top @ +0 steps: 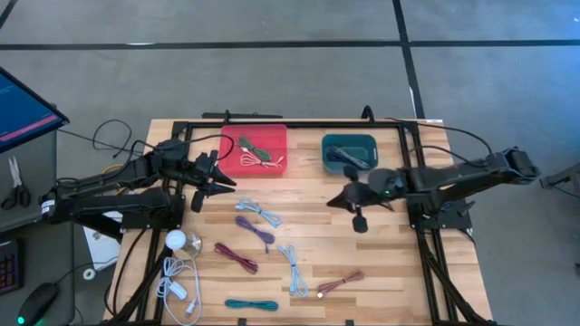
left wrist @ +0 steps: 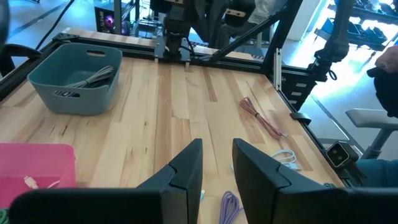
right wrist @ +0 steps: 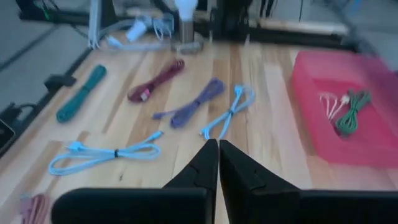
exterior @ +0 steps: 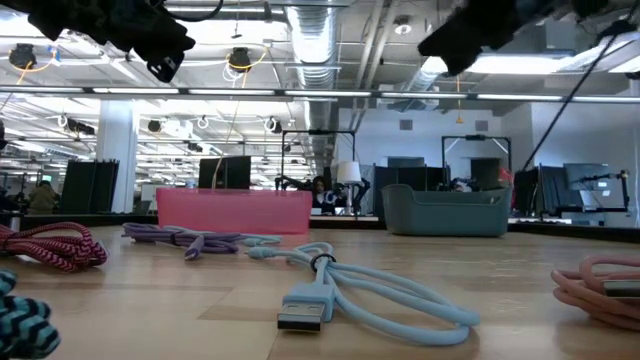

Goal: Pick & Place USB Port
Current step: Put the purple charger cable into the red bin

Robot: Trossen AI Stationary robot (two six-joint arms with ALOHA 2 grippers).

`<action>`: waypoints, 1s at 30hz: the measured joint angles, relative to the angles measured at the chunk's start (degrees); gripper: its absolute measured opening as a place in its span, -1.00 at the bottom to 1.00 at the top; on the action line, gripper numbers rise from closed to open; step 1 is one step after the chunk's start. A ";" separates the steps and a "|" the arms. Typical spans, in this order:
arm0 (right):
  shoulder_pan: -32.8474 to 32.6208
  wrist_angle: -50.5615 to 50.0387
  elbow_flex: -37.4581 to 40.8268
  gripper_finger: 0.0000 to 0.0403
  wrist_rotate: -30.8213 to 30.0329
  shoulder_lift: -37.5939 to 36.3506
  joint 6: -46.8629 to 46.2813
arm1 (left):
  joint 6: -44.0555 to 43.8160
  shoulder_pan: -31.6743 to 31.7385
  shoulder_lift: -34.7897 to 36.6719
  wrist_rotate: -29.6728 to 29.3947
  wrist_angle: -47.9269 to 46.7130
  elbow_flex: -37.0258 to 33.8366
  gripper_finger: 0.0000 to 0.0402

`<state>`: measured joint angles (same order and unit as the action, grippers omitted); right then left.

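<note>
Several coiled USB cables lie flat on the wooden table: two light blue ones (top: 260,213) (top: 292,270), a purple (top: 255,231), a maroon (top: 236,258), a pinkish (top: 340,283), a teal (top: 251,305) and a white one (top: 177,282). The red tray (top: 272,136) holds a green and a white cable. The teal bin (top: 362,140) holds dark cables. My left gripper (left wrist: 217,146) hovers open beside the red tray's left side, with nothing between its fingers. My right gripper (right wrist: 218,144) is shut on nothing, above the table just in front of the teal bin (top: 337,201).
A black frame (top: 299,122) runs around the tabletop. A white lamp-like object (top: 177,241) stands near the left edge. Bare wood lies between the two grippers and along the near right corner. A person's sleeve shows beyond the table in the left wrist view (left wrist: 385,65).
</note>
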<state>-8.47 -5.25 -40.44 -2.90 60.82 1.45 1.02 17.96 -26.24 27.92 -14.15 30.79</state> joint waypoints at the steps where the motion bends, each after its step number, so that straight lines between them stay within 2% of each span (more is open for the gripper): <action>1: -0.39 2.28 2.20 -0.96 -0.15 -1.55 -0.02 | 0.01 0.00 -0.11 -0.01 0.03 0.00 -0.56; 7: -2.12 12.19 12.67 -0.96 -0.28 -9.81 -0.02 | 0.02 0.00 -2.27 0.00 0.02 -0.02 -0.56; 12: -3.68 14.90 17.62 -0.96 -0.17 -15.15 0.00 | 0.29 -1.03 -6.08 -0.03 0.08 -0.02 -0.56; 18: -5.53 16.48 21.51 -0.96 -0.15 -20.47 0.00 | 0.52 -5.31 -12.85 -0.22 1.39 -0.02 -0.56; 25: -5.77 15.85 22.72 -0.96 -0.28 -24.31 0.13 | 1.73 -12.46 -18.52 -0.96 9.49 -0.02 -0.57; 27: -5.77 15.77 22.72 -0.96 -0.32 -24.59 0.15 | 1.47 -15.19 -18.56 -3.06 9.56 -0.02 -0.58; 30: -5.77 15.72 22.72 -0.96 -0.32 -24.53 0.15 | 1.24 -21.05 -18.35 -9.40 9.77 -0.02 -0.65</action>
<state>-14.24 10.47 -17.72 -3.22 36.29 1.61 2.25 -3.09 -44.60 18.53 -4.38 30.76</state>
